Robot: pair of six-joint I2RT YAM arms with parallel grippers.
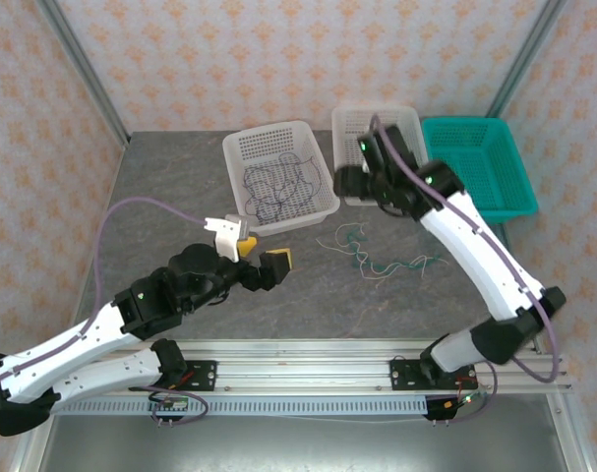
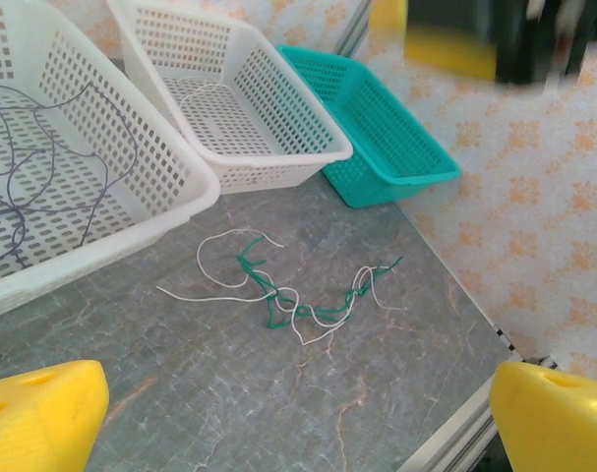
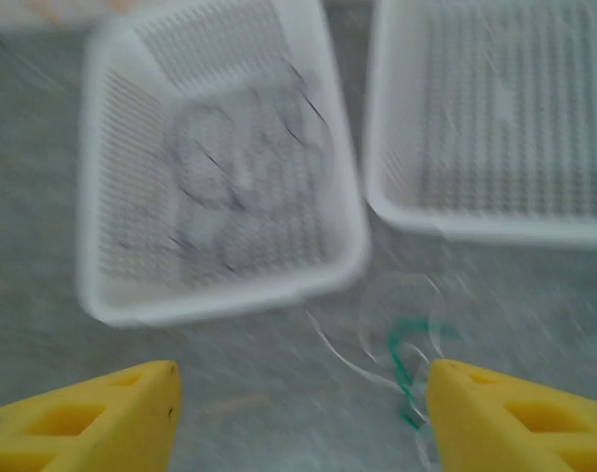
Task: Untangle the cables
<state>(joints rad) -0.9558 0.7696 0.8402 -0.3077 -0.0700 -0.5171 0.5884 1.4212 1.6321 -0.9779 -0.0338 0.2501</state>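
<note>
Grey stone-patterned table (image 1: 180, 197), patterned walls. Dark cables (image 1: 278, 182) lie in the white basket (image 1: 268, 129), upper centre; white and teal cables (image 1: 377, 258) lie knotted on the table at mid-frame. Left gripper (image 1: 259, 251) and right gripper (image 3: 298, 413) stand with jaws apart, empty. The step in hand appears to be separating this pair, and the next move calls for pinching one strand beside the knot.

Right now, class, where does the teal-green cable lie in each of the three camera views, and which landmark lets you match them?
Top external: the teal-green cable is right of centre, just below the right corner of the white basket holding dark cables.
Left wrist: centre, tangled with a white cable, lower right of that basket.
Right wrist: lower right, blurred, beneath the basket's corner.
Shared landmark: that white basket.
</note>
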